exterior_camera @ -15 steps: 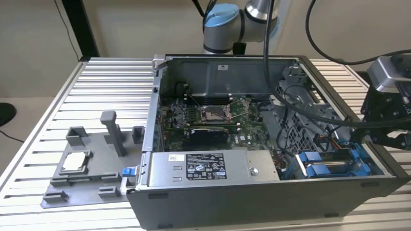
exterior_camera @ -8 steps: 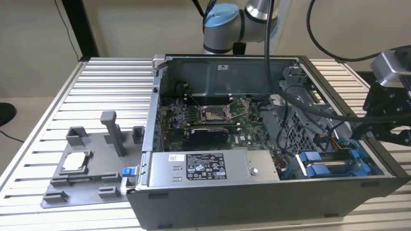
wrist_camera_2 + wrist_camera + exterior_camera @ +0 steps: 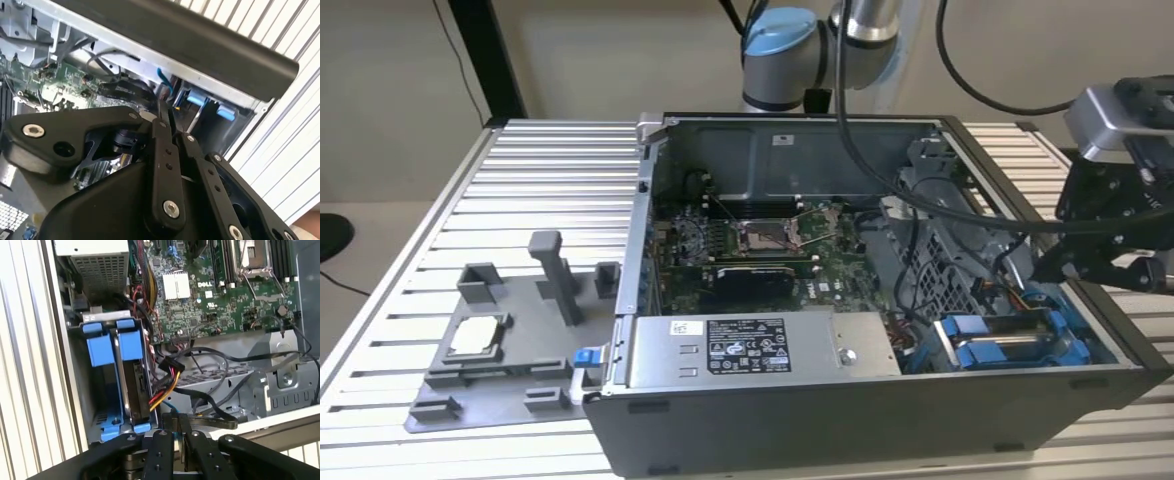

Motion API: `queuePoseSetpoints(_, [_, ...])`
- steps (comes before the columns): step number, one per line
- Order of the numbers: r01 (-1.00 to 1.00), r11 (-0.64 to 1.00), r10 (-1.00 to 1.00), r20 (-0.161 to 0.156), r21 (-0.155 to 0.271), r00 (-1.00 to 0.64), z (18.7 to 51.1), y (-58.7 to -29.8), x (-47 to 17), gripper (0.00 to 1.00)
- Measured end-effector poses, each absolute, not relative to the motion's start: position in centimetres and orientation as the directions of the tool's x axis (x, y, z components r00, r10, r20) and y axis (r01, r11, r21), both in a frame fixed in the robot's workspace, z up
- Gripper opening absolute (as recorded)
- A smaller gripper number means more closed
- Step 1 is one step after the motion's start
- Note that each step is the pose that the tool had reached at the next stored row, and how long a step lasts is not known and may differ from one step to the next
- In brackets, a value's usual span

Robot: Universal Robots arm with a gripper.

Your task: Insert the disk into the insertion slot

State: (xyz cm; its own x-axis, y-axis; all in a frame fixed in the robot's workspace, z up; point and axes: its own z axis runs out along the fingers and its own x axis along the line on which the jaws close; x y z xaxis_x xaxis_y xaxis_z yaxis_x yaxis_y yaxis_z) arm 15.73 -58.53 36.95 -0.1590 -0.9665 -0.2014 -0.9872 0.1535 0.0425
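Black gripper (image 3: 178,422) linkage sits closest to the lens in both wrist views. Fingers are drawn together, nothing clamped between them. It hangs over the case rim near the insertion slot (image 3: 82,400), at the exterior view's right.

Disk (image 3: 132,385) stands on edge inside the slot, blue carrier tabs up, seated between the bay walls. Judgement: insertion looks done or all but done, which would explain an empty gripper so near. Second blue carrier (image 3: 97,347) stands just beside it; cannot tell whether it holds a drive. Coloured cable bundle (image 3: 165,385) runs beside the disk's end; plugged in or not, cannot tell.

Computer case (image 3: 854,420) lies on its side on the table (image 3: 520,160), open face up, presumably so the arm can reach in from above. Inside: green board with processor socket (image 3: 761,235), and a long grey metal box (image 3: 761,345) along the near wall. Grey fixture (image 3: 520,390) on the table, at the exterior view's left, holds a small silver chip (image 3: 471,338) in a recess.
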Motion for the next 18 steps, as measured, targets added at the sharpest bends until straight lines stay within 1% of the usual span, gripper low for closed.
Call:
queuePoseSetpoints(10, [-0.990,0.135,-0.980,-0.146,0.034,-0.138,37.0,-58.6,14.3,0.00])
queuePoseSetpoints(18, [-0.991,0.128,-0.985,-0.110,0.029,-0.131,37.0,-58.7,13.6,0.00])
